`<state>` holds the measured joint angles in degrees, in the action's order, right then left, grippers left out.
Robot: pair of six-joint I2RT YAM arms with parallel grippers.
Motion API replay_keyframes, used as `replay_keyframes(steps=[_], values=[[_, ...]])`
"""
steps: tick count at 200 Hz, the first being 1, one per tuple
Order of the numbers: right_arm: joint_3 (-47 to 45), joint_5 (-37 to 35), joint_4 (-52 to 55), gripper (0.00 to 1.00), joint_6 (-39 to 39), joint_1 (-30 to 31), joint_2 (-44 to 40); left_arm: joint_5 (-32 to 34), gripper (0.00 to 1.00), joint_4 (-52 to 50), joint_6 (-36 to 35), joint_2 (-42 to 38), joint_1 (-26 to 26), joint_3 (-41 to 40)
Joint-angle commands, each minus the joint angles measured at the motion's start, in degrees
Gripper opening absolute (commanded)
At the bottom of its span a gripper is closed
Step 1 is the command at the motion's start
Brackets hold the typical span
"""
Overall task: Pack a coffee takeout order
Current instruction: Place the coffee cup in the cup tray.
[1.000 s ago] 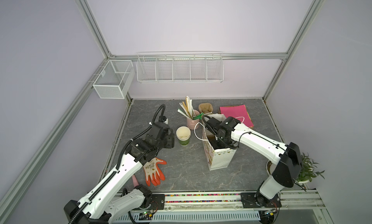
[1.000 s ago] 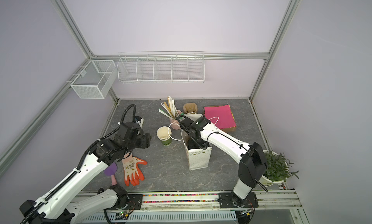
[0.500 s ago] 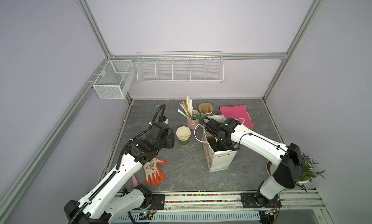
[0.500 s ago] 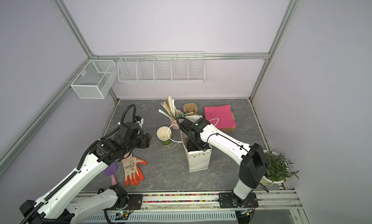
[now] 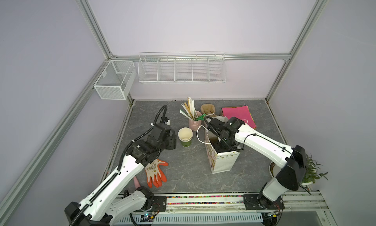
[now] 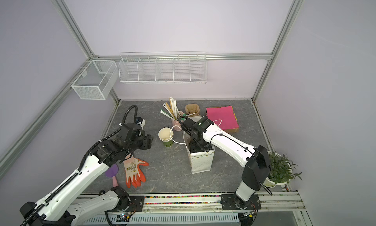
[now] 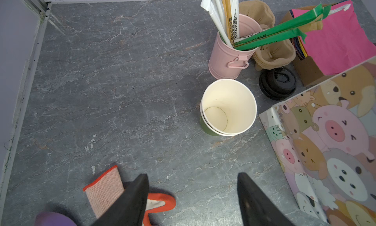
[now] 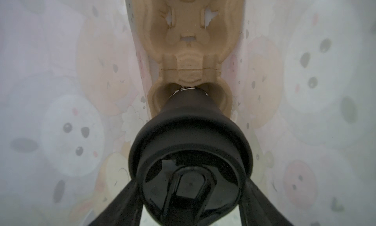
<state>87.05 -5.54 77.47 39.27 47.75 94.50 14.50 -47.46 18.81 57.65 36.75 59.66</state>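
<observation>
The white cartoon-animal gift bag (image 5: 221,162) (image 6: 200,162) (image 7: 329,145) stands upright mid-table. My right gripper (image 8: 190,184) reaches down inside it (image 5: 220,145), shut on a black lidded cup (image 8: 191,133). The cup's base sits in a well of the brown pulp carrier (image 8: 189,42) on the bag's floor. Another brown carrier (image 5: 207,109) (image 7: 272,54) and the pink paper sheet (image 5: 238,113) (image 6: 220,116) lie at the back. My left gripper (image 7: 192,176) (image 5: 172,140) hangs open and empty, left of the bag.
Stacked white-and-green paper cups (image 5: 185,136) (image 7: 227,107) stand between the left gripper and the bag. Behind them are the pink bucket of stir sticks (image 5: 194,123) and a black lid (image 7: 277,83). The orange glove (image 5: 155,172) lies front left, a potted plant (image 5: 311,172) front right.
The right wrist has shifted slightly over the bag's mouth. The left arm has not moved.
</observation>
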Motion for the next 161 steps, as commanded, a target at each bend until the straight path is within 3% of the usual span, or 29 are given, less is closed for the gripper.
replay_keyframes(steps=[1,161], values=[[-0.47,-0.51,1.56,0.68,1.7,0.54,-2.21,-0.26,0.69,-1.05,-0.36,-0.08,-0.19,-0.33],[-4.45,0.35,-0.09,0.68,2.9,1.48,-3.33,-0.12,0.7,-1.14,-0.34,0.27,-0.19,-0.24]])
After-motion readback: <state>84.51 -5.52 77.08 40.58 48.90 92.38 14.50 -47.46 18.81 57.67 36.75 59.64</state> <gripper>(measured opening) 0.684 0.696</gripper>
